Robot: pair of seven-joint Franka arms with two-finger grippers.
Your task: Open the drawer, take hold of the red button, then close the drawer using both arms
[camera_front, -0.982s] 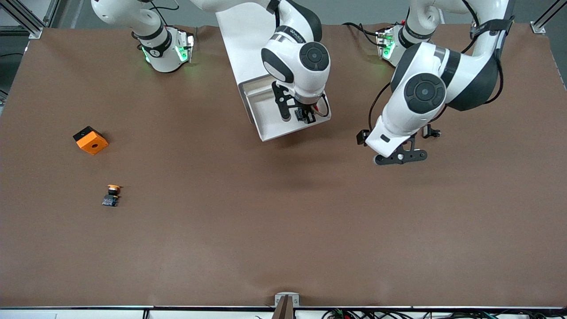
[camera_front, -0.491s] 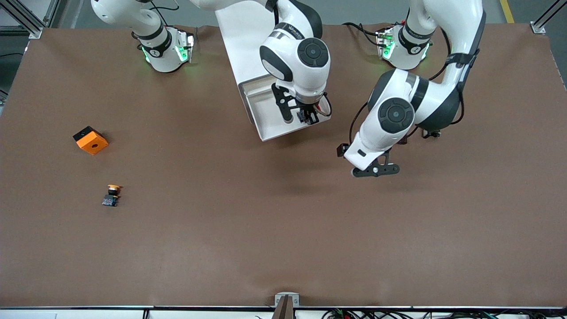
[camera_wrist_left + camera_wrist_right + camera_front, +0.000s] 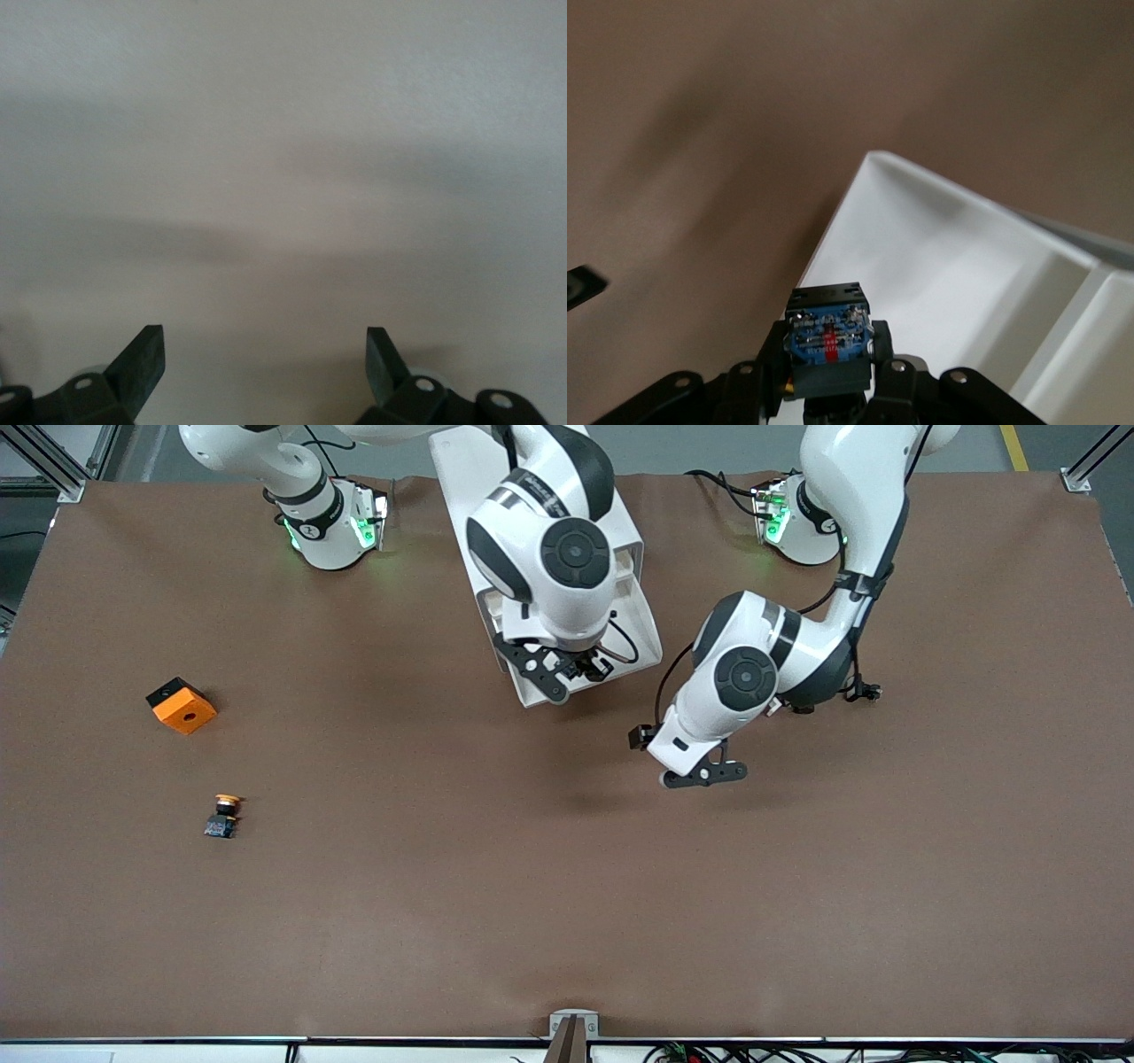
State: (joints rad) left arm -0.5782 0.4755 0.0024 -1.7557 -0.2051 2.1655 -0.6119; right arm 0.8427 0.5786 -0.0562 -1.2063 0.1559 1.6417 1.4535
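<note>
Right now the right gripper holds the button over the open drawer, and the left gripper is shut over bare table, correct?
Not quite. The left wrist view shows the left gripper open, over bare table. The right gripper does hold the button over the open drawer.

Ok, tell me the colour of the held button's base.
Bluish, with a red mark, on the button; the right wrist view shows it best.

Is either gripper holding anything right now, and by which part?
The right gripper holds the button by its black body sides, bluish base showing. The left gripper is open, empty.
</note>
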